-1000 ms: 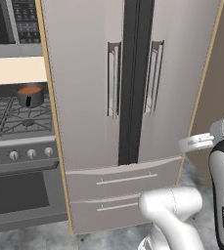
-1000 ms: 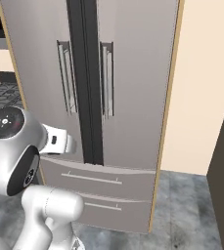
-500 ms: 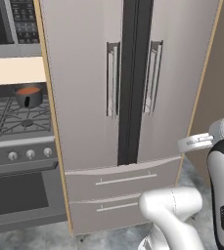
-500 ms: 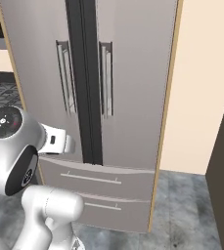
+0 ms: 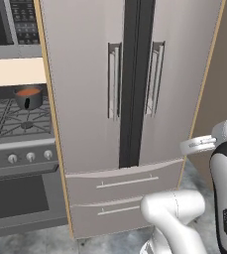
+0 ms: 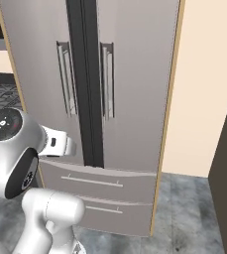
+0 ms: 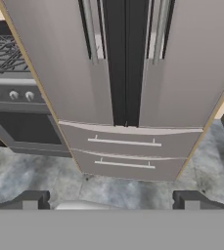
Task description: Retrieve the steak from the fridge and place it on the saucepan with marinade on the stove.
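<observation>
Fridge (image 5: 135, 84) fills centre, both doors shut, bar handles (image 5: 114, 82) either side of dark middle seam, two drawers below. Steak presumably inside, hidden. Stove (image 5: 16, 124) left of fridge; saucepan (image 5: 28, 97) with orange marinade on far grate. Pincer (image 7: 111, 200) spread wide, empty, well short of fridge. Step in hand, by judgement: approach to open door. Next: reach handle, close on it, pull.

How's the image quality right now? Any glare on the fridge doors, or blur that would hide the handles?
Left base view: flat, even light, no glare on the fridge; both handles read clearly, and the saucepan on the stove is sharp. Right base view: same soft light, with the arm covering the fridge's lower left. Hand view: slightly soft, fridge lines converge toward the bottom; open gripper at the bottom.
</observation>
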Available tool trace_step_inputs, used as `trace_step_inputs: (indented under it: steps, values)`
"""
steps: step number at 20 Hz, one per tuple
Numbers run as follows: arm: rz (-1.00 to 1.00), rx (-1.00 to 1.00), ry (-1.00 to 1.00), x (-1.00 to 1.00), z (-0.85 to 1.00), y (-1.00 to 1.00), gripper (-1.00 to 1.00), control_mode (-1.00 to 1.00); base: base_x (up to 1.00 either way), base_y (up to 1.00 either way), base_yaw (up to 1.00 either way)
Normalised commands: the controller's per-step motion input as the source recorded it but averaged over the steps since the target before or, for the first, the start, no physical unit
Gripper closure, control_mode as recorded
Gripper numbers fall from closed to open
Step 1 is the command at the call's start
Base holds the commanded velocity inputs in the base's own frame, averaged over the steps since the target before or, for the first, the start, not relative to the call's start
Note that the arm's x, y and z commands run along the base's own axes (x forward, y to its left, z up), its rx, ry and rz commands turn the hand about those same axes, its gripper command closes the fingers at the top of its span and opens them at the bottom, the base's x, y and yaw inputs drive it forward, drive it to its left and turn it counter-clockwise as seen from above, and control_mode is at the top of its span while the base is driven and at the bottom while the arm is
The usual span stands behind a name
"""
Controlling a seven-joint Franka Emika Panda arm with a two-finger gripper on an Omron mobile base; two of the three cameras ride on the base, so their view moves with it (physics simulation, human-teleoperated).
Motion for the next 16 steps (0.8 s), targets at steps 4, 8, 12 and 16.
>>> trace_step_inputs:
  steps: [4, 8, 12, 16]
  values:
    - [0.00, 0.00, 0.00, 0.00, 0.00, 0.00, -1.00, 1.00, 0.10, 0.06, -0.03]
    - [0.00, 0.00, 0.00, 0.00, 0.00, 0.00, -1.00, 1.00, 0.02, 0.21, -0.04]
    - [0.00, 0.00, 0.00, 0.00, 0.00, 0.00, -1.00, 1.00, 0.00, 0.22, -0.05]
    - [0.00, 0.00, 0.00, 0.00, 0.00, 0.00, -1.00, 1.00, 0.00, 0.19, -0.05]
